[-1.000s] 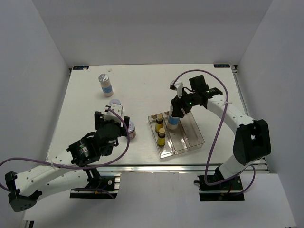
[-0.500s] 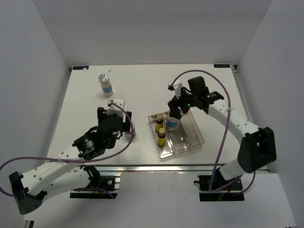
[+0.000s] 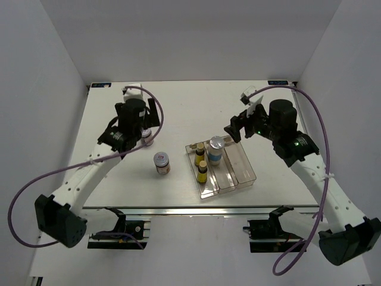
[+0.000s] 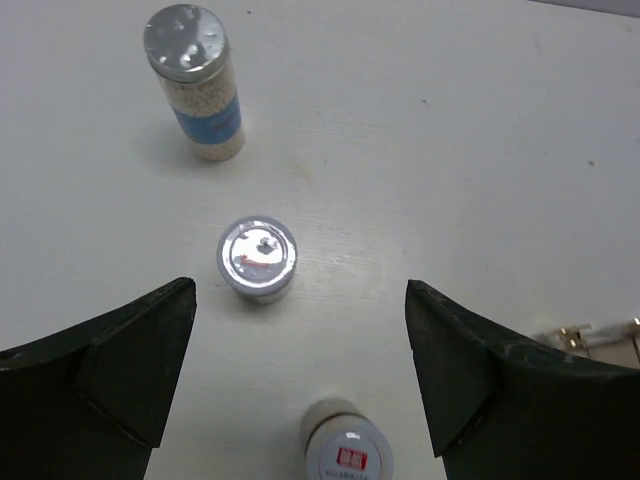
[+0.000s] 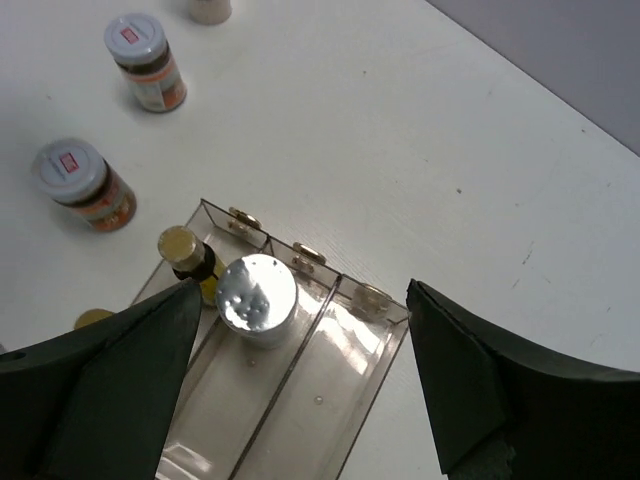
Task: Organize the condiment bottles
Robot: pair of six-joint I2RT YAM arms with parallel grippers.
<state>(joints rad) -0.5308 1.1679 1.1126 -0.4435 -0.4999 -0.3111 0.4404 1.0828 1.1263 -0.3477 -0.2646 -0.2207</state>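
Left gripper (image 4: 298, 305): jaws wide apart, empty. Directly beneath, a shade forward of centre, brown jar (image 4: 257, 258) stands upright, lid facing up; the left arm is nearer. Right gripper (image 5: 302, 298): parted, over white bottle (image 5: 258, 292) standing in the tray (image 5: 340, 385), middle slot.

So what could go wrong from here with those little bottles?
The left end effector hangs open over a brown jar; coming down off-centre, a finger might tip it or clip the loose white bottle nearby. The clear tray looks light, so adding a bottle next to the slotted white bottle could shove it.
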